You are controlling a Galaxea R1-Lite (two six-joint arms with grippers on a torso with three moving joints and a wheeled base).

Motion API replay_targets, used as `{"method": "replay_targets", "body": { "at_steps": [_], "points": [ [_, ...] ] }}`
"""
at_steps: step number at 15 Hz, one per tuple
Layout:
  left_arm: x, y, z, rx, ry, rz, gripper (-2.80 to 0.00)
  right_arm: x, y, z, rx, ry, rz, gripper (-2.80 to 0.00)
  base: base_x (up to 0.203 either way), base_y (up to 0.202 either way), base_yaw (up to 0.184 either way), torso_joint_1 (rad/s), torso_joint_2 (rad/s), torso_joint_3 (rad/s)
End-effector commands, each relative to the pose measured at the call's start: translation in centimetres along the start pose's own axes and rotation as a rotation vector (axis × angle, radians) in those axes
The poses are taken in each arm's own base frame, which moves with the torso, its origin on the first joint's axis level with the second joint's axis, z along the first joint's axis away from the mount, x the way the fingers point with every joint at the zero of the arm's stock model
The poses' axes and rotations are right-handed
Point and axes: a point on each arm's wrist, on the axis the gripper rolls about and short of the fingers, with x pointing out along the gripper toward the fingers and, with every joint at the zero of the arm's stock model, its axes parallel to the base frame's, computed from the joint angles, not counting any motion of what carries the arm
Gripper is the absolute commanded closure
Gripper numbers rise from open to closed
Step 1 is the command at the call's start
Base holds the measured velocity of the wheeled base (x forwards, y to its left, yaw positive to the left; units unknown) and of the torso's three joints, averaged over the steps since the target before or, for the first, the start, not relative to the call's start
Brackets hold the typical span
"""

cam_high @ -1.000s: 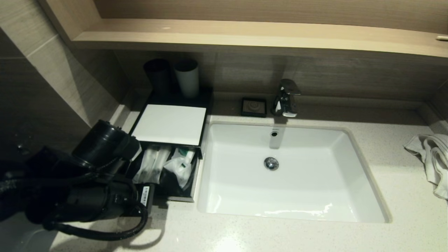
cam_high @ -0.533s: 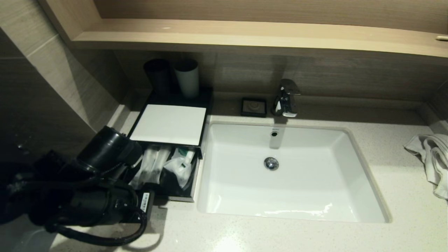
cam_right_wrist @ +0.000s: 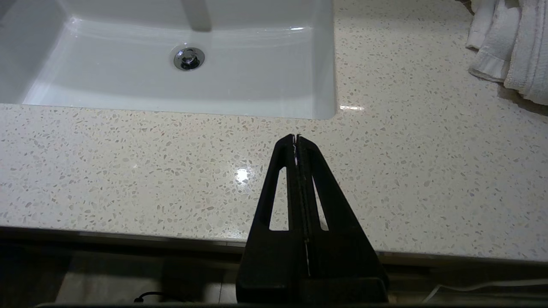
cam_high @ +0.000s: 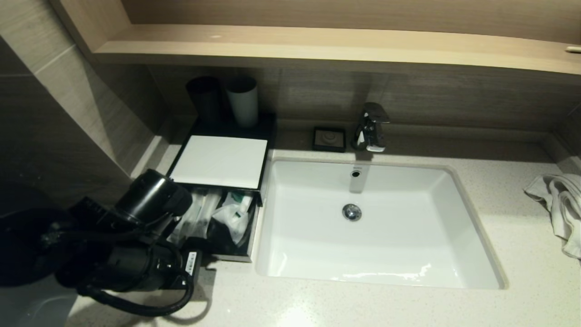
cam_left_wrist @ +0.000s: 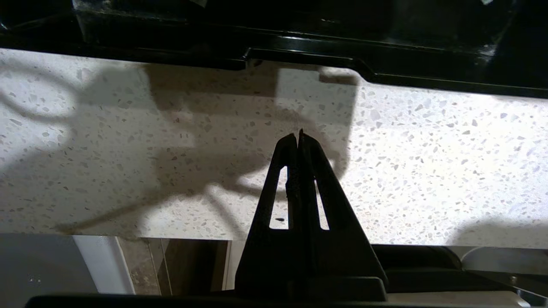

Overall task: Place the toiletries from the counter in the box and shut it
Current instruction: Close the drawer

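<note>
Creeping downward since a second ago, the left pincer (cam_left_wrist: 298,139), tips pressed together and empty, sits just before the black pull-out box (cam_high: 229,231) holding white wrapped toiletries (cam_high: 233,218), probably poised to push it closed. Right pincer (cam_right_wrist: 296,139), likewise together, idles over the speckled counter (cam_right_wrist: 171,171).

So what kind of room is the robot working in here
Most likely a hotel bathroom vanity: a white undermount sink with a chrome faucet, a speckled stone counter, a crumpled white towel, and a black amenity box with wrapped toiletries inside.
</note>
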Motion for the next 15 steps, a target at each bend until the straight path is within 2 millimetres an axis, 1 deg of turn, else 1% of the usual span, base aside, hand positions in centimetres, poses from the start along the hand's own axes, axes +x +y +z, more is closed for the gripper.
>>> {"method": "replay_targets", "body": {
  "at_steps": [1, 7, 15],
  "points": [
    [0.9, 0.1, 0.1, 0.0, 0.029, 0.019, 0.0, 0.0, 0.0, 0.0, 0.0, 0.0, 0.001, 0.0, 0.0, 0.0, 0.0, 0.0, 0.0, 0.0],
    [1.9, -0.1, 0.4, 0.009, 0.039, 0.022, 0.0, 0.0, 0.0, 0.0, 0.0, 0.0, 0.001, 0.0, 0.0, 0.0, 0.0, 0.0, 0.0, 0.0],
    [2.8, -0.4, 1.2, -0.003, 0.001, 0.012, 0.0, 0.0, 0.0, 0.0, 0.0, 0.0, 0.001, 0.0, 0.0, 0.0, 0.0, 0.0, 0.0, 0.0]
  ]
}}
